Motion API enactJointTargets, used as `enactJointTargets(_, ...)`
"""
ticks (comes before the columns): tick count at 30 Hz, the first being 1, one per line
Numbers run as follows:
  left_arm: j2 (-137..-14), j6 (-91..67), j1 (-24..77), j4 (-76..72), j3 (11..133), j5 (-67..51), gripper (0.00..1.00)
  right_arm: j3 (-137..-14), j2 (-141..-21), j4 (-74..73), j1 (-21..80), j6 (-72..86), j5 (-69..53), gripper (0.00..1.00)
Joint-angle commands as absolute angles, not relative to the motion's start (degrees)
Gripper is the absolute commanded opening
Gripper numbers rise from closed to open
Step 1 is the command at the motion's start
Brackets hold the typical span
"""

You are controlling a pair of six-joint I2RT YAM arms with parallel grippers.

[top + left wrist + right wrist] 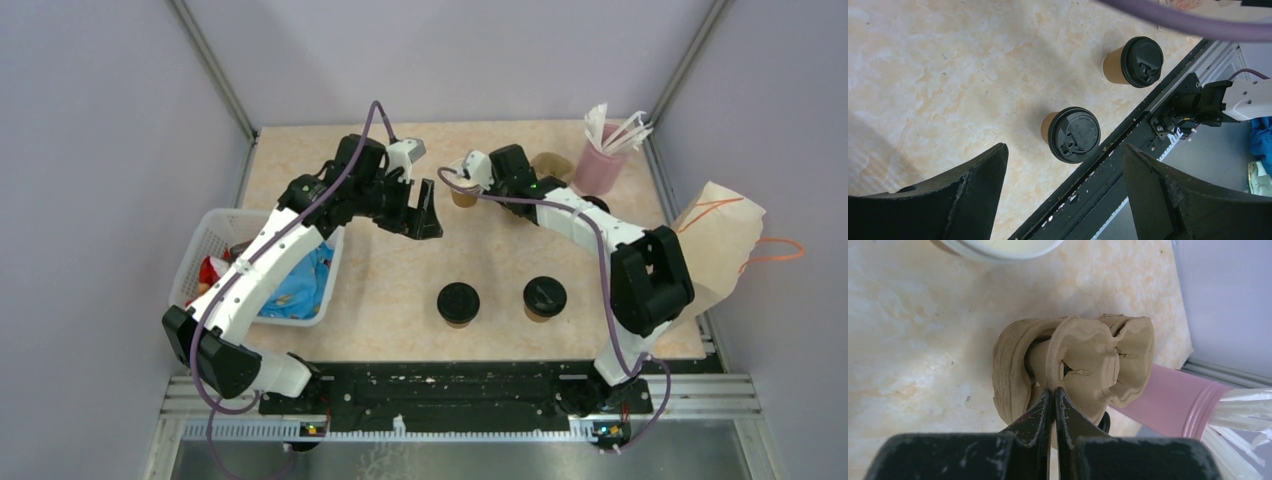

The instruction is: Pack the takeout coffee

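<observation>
Right hand pinches the carrier rim, likely to position it for loading. Left hand wide, empty, above the bench, ready for the lidded cups.

Between the left gripper's wide-spread fingers, one small brown paper cup with a round black plastic lid is standing on the pale marbled tabletop. A second lidded brown paper cup is standing beyond the fingertips, well apart, leaving bare passage between them. A black metal rail is bounding that room beneath one finger. Ahead of the right gripper's pressed-together fingers, a brown moulded-pulp cup carrier is filling the way, its wall pinched at the tips. A pink cup of white wrapped sticks is crowding just beside it, while bare tabletop is lying open on the other side.
</observation>
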State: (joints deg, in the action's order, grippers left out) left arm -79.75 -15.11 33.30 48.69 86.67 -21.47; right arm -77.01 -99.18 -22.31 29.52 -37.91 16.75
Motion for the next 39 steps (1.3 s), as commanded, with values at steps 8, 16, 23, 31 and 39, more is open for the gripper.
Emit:
enactJointTargets(8, -77.5, -15.3, 32.9, 46.1, 86.1, -23.0, 0.89, -69.5, -94.1, -7.7, 32.1, -60.3, 22.3, 0.04)
enactJointTargets(16, -77.2, -14.9, 32.7, 45.8, 85.8, -23.2, 0.89, -62.3, -91.2, 6.3, 33.3, -75.0, 27.5, 0.0)
enactJointTargets(23, -77.1, -15.0, 32.6, 45.4, 85.6, -23.3, 0.89, -57.8, -91.8, 15.1, 33.7, -79.8, 31.1, 0.0)
enactJointTargets(31, -76.9, -15.0, 32.5, 45.8, 85.8, -23.1, 0.89, -63.3, -89.1, 7.8, 32.4, -74.3, 26.7, 0.0)
enactJointTargets(39, -77.1, -15.7, 32.3, 44.7, 85.2, -23.9, 0.89, -67.6, -91.5, -3.8, 29.2, -66.9, 21.1, 0.0)
